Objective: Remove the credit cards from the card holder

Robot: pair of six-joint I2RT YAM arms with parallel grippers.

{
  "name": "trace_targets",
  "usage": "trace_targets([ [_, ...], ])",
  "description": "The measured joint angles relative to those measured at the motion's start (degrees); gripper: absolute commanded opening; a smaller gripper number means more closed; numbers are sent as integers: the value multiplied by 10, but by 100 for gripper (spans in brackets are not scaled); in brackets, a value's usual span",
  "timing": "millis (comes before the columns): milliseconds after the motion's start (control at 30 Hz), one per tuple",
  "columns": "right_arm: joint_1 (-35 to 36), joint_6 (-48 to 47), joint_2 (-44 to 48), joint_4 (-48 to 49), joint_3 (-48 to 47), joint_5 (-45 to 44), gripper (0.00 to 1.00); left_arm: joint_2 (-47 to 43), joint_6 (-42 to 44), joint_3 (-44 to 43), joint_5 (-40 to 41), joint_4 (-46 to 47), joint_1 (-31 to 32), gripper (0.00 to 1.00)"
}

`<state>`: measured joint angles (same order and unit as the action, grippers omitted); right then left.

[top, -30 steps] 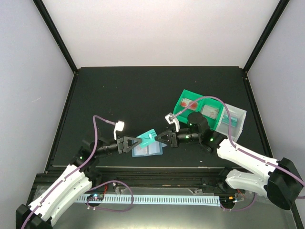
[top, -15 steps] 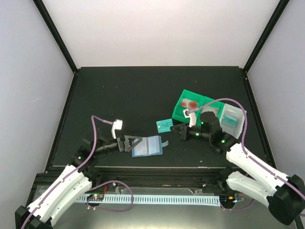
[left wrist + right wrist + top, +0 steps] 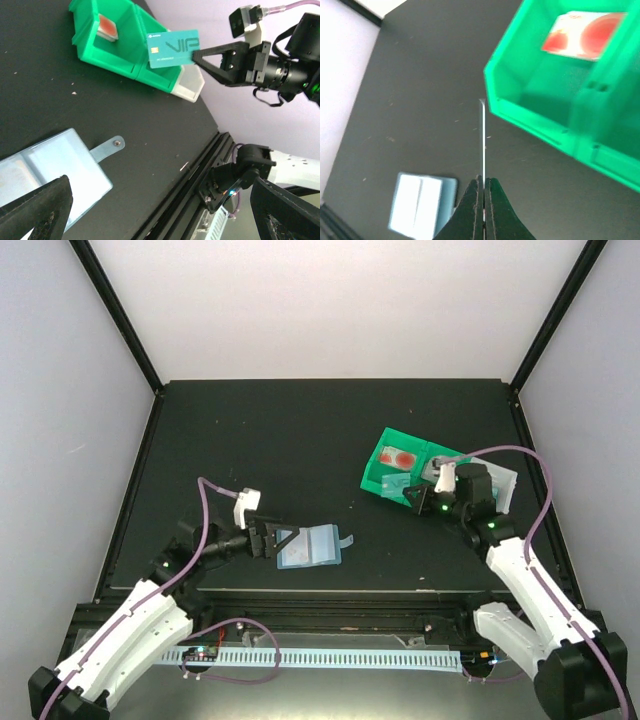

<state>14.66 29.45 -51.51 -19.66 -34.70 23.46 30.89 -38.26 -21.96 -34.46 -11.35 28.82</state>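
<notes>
**Teal card held clear of the holder**

The teal card [image 3: 172, 48] is pinched by one short end in the right gripper [image 3: 482, 189], whose fingers are closed flat against its two faces. The card is held in the air and is seen edge-on from that wrist. Its free end reaches out ahead of the fingertips to just beside a corner of the green bin [image 3: 540, 100]. A pink card [image 3: 581, 31] (a red mark on it) lies inside one compartment of that bin, beyond the held card.

The holder [image 3: 312, 545] lies open and flat on the table [image 3: 300, 430], well to the left of and below the right gripper. It is directly ahead of the left gripper [image 3: 283, 541]. That gripper is spread wide and nothing is gripped in it. One corner of the holder is overlapped by one finger [image 3: 37, 210] in the left wrist view, but contact cannot be told.
</notes>
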Motion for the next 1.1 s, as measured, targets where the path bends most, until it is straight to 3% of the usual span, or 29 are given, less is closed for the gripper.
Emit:
trace_targets([
  [367,-143,-53,-31,-89,-54,3,1,18,44,-23,2,-38,0,99],
  [767,-226,-80,6,-155,-123,-94,1,14,47,-23,-5,-54,0,99],
  [1100,-256,-105,-18,-181,-162,-203,1,26,46,-23,-25,-56,0,99],
])
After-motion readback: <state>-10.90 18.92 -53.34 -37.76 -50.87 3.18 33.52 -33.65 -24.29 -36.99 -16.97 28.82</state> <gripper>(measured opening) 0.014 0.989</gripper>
